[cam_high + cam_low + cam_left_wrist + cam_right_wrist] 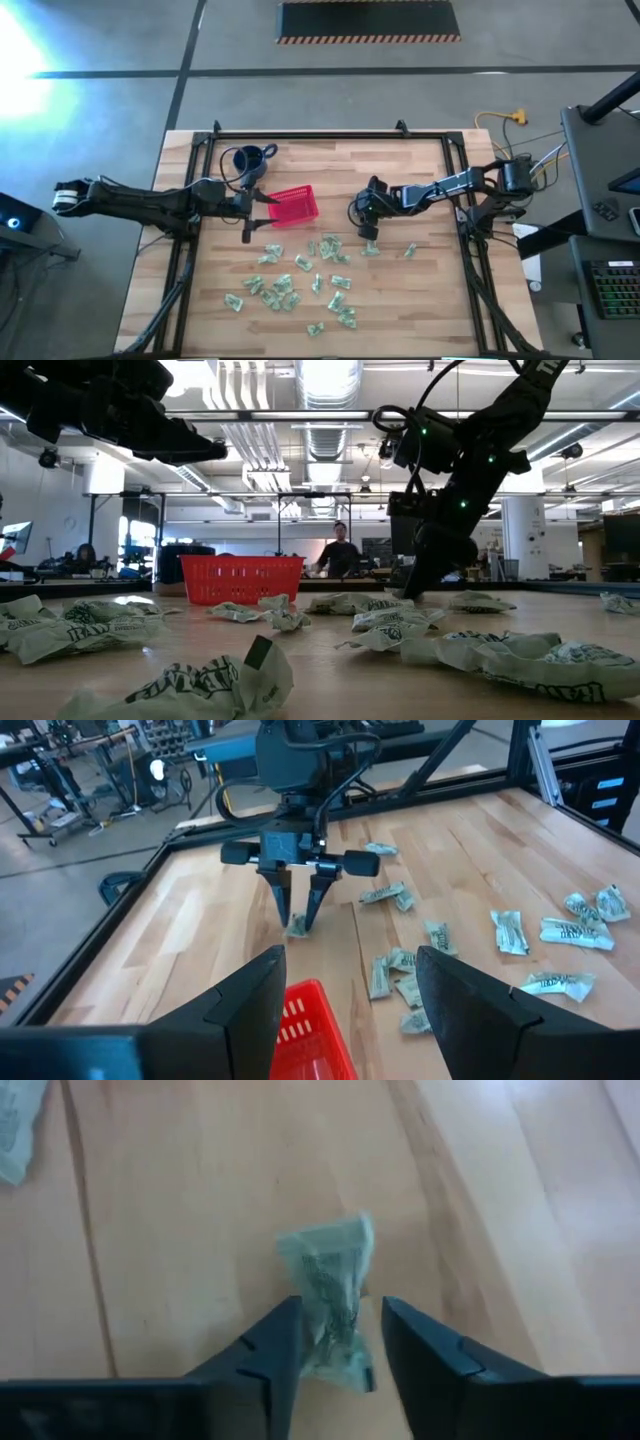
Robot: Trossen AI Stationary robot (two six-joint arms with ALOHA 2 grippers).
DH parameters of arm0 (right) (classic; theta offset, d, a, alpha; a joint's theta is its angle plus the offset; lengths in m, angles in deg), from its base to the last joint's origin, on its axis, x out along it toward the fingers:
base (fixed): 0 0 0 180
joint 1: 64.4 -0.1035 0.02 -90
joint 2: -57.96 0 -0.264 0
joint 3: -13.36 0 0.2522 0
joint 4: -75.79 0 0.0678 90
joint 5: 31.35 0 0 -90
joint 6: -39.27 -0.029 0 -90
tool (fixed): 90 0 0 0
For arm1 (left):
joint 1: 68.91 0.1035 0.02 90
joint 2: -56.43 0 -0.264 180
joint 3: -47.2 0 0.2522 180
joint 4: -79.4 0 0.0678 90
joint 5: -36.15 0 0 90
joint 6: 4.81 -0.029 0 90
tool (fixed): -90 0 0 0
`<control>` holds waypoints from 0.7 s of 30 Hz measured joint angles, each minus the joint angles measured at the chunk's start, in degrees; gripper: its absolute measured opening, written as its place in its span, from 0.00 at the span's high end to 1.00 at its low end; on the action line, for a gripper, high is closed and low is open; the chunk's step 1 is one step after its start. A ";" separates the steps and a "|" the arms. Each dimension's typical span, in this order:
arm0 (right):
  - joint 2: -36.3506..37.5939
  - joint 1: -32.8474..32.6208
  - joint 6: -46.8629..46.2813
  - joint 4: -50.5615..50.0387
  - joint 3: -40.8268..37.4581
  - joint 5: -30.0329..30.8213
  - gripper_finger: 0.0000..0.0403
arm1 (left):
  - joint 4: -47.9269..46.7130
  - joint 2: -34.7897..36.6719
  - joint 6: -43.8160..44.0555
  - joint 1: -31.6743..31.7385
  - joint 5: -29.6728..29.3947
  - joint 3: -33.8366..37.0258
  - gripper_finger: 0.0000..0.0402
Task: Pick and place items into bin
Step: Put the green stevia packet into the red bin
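Note:
Many pale green-and-white wrapped pieces lie scattered on the near half of the wooden table. The red latticed basket stands left of centre, also seen in the low view. My right gripper points down at one piece at the far edge of the scatter and is closing on it. My left gripper hovers open just left of the basket, whose rim shows between its fingers. My right gripper is closing on a single crumpled wrapped piece between its two fingers, coming from above and pointing down. The fingers close in a V onto the piece. The piece still sits on the table top.
A dark blue mug stands beyond the basket, near the table's far left. A black frame rail runs around the table edge. One stray piece lies right of my right gripper. People sit in the room behind.

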 joint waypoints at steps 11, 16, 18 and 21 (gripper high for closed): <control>0.34 0.12 1.99 1.26 1.47 -0.54 0.97 | 0.09 0.00 0.97 -0.01 -0.02 0.00 0.48; 0.52 -0.26 7.71 6.07 5.08 -0.53 0.98 | 0.14 0.15 1.15 -0.01 -0.02 0.00 0.48; 0.52 -0.29 10.42 10.14 6.48 -0.60 0.98 | 0.16 0.16 1.15 -0.01 -0.02 0.00 0.48; -0.43 -0.22 14.15 16.70 8.41 -2.58 0.98 | 0.14 0.11 1.15 -0.01 -0.02 0.00 0.48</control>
